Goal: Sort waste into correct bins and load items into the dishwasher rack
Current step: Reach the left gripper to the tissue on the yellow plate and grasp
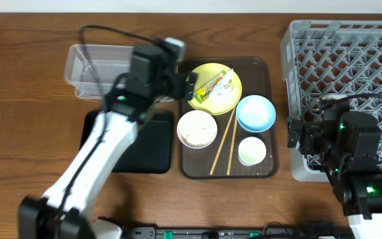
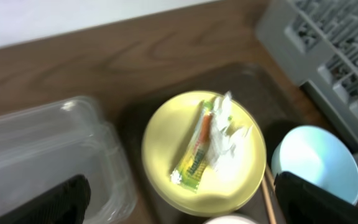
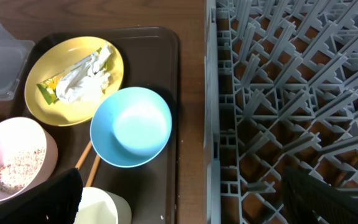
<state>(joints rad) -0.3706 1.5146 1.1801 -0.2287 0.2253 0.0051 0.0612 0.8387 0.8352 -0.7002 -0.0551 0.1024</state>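
Snack wrapper point(image 2: 194, 149), green and yellow, print too blurred to read, lay against paper scrap point(image 2: 225, 134) on yellow plate point(image 2: 166, 143), far end of brown tray point(image 1: 257, 73). The right wrist and overhead views showed rice scraps point(image 3: 20, 168) inside white bowl point(image 3: 5, 140); chopsticks point(image 1: 223, 143), blue bowl point(image 3: 132, 127) and cup point(image 3: 101, 208) lay to its right. Only the overhead view showed black tray point(image 1: 148, 143), nearer than clear tub point(image 1: 91, 66), on the surface point(image 1: 25, 99); rack point(image 1: 350, 60) stood right. Left fingers point(image 2: 48, 202) were spread wide above the plate, empty. Right fingers point(image 3: 42, 199) were spread wide, empty.
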